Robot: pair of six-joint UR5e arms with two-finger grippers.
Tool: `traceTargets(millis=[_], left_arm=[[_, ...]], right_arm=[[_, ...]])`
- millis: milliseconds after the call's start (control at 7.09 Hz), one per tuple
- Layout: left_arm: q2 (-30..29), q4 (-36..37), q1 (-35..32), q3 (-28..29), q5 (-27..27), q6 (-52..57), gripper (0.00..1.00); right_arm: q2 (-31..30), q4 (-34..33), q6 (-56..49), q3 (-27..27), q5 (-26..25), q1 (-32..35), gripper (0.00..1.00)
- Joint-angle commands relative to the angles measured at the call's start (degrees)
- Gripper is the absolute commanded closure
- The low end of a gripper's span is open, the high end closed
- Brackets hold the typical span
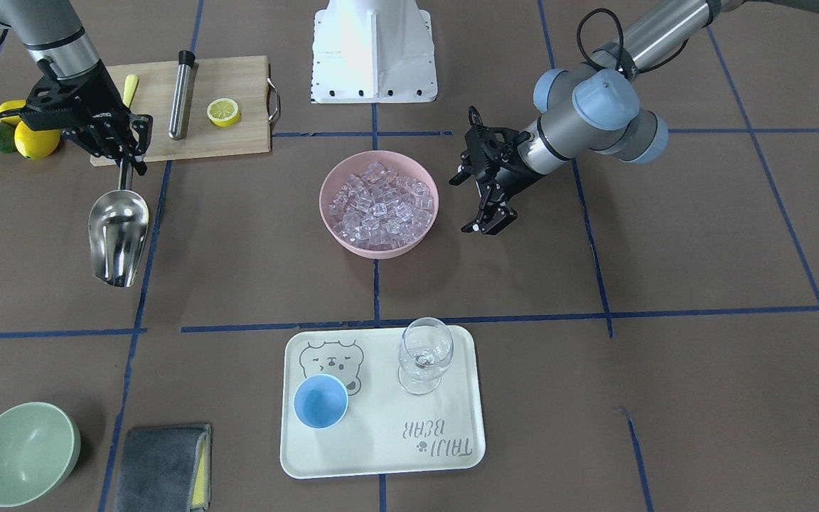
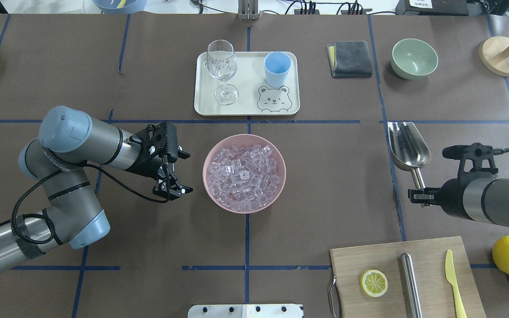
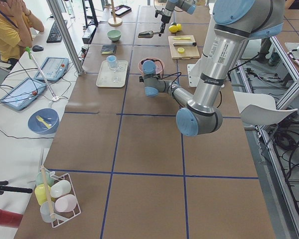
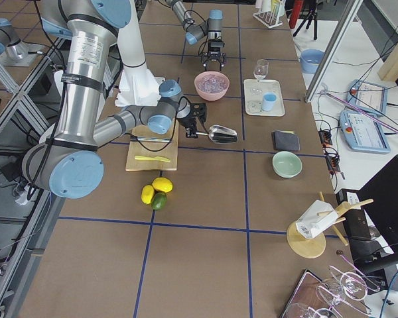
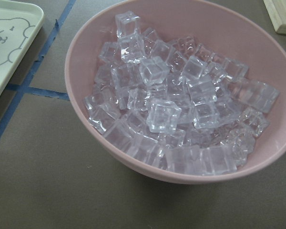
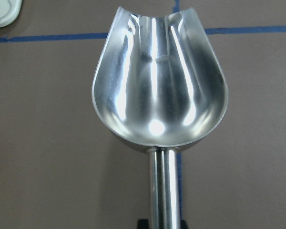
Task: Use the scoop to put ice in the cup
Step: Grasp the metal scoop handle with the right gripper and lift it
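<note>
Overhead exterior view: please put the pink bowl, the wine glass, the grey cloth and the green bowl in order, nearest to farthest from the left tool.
1. pink bowl: right beside the left tool, at the table's centre.
2. wine glass: on the tray, beyond the bowl.
3. grey cloth: far side, toward the right.
4. green bowl: right of the cloth.

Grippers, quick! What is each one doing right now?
Left gripper: open, holding nothing.
Right gripper: shut on the handle of the scoop.
</note>
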Motion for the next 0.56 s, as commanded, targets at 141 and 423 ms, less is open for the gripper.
traceTargets(millis=[141, 423], left_arm=[[0.04, 0.0, -0.02, -0.03, 0.09, 0.14, 0.0], [0.12, 0.0, -0.11, 0.15, 0.09, 0.14, 0.0]], right_arm=[[28.9, -38.44, -11.0, 2.06, 5.09, 0.61, 1.0], [43.99, -59.91, -23.08, 2.51, 5.09, -0.1, 1.0]])
